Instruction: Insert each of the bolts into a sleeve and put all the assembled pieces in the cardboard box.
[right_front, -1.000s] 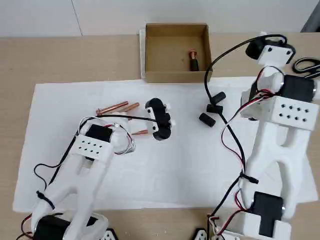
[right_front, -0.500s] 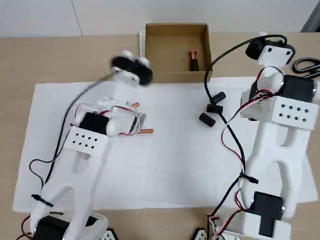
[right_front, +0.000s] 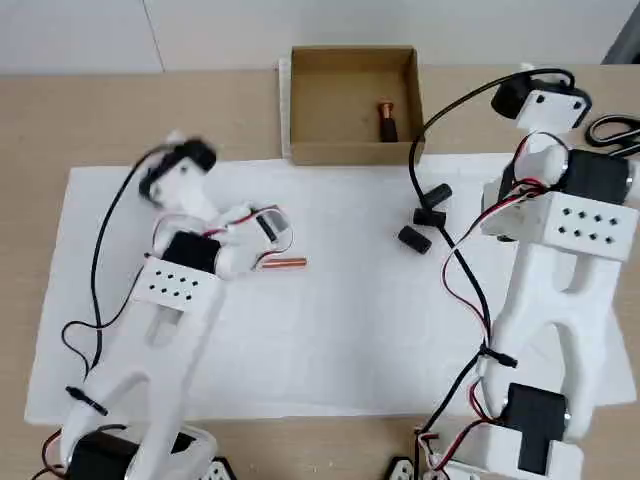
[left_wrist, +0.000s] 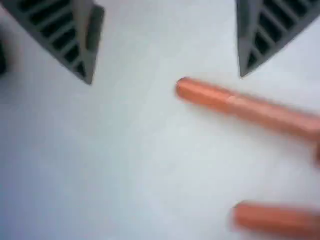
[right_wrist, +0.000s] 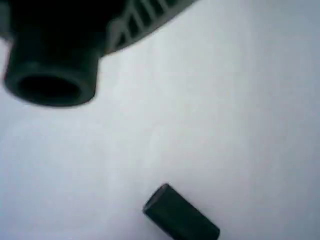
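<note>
left gripper hangs over the white sheet, jaws wide apart with nothing in them. a copper bolt lies just beyond the tips and a second bolt lies nearby. right gripper has a black sleeve right against its finger, but i can't tell if it's actually clamped. another sleeve lies on the sheet. one assembled piece sits in the cardboard box.

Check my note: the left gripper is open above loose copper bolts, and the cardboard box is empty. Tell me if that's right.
Wrong on the box. The high view shows the cardboard box holds one assembled piece, a bolt in a black sleeve. The left gripper is indeed open above the loose copper bolts.
</note>
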